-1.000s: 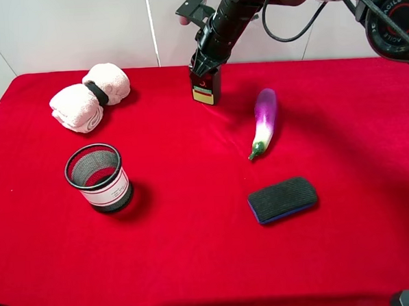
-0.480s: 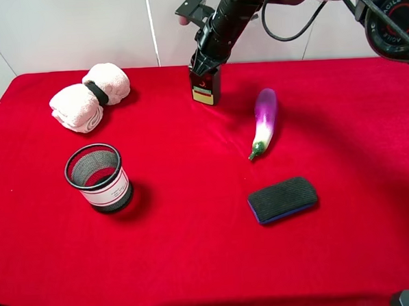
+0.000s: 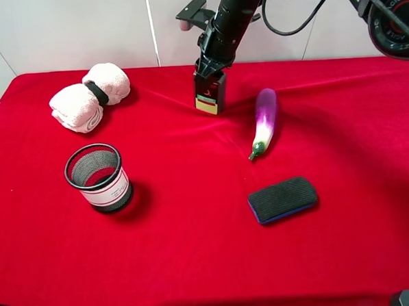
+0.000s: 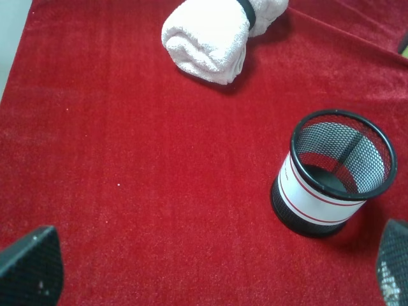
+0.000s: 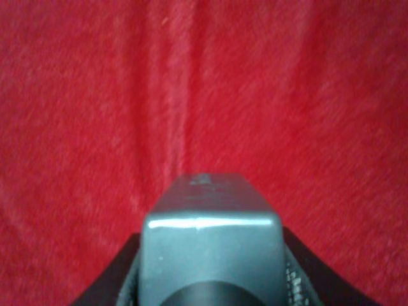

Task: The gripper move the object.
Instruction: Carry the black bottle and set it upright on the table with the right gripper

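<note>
**Transport step in hand.** The right gripper (image 3: 210, 83) reaches in from the far edge, jaws clamped on the top of the object (image 3: 209, 98) — a dark pump bottle at the far middle of the red cloth (image 3: 196, 263), left of the eggplant (image 3: 264, 122) and well apart from the mesh cup (image 3: 98, 178). Whether its base clears the cloth cannot be told. The left gripper (image 4: 210, 273) hangs near the cup, jaws apart. The next move likely calls for a firm clamp and an upright bottle — steered clear of the eggplant.

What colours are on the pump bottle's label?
Green and red, with a yellow band at the bottom of the bottle; best seen in the exterior high view.
</note>
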`<state>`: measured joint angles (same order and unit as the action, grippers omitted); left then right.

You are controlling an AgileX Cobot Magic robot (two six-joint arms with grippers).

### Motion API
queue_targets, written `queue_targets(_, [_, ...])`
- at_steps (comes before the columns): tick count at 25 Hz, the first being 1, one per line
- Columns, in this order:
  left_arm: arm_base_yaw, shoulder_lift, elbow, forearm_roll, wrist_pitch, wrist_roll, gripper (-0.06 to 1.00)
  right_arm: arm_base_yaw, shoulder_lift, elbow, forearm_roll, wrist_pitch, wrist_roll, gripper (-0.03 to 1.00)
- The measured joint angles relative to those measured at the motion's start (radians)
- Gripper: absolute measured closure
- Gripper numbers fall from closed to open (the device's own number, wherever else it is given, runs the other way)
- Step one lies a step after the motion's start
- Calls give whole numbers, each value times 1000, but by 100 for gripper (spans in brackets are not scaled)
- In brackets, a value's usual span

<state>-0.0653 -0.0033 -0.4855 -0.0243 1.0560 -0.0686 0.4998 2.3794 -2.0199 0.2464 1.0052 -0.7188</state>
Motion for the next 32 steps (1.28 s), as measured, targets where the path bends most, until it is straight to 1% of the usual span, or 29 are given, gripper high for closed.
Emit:
queue_targets(10, [0,0,0,0,0,0,-4,0,-84,3,-41,42,0,68])
queue_targets(23, [0,0,0,0,0,0,-4,0,-135,7,-88,209,-9,68])
queue_targets(28, [0,0,0,0,0,0,-4,0,-168,36,-97,212,-35,68])
queue_targets(32, [0,0,0,0,0,0,-4,-2,-221,110,-126,208,-54,68])
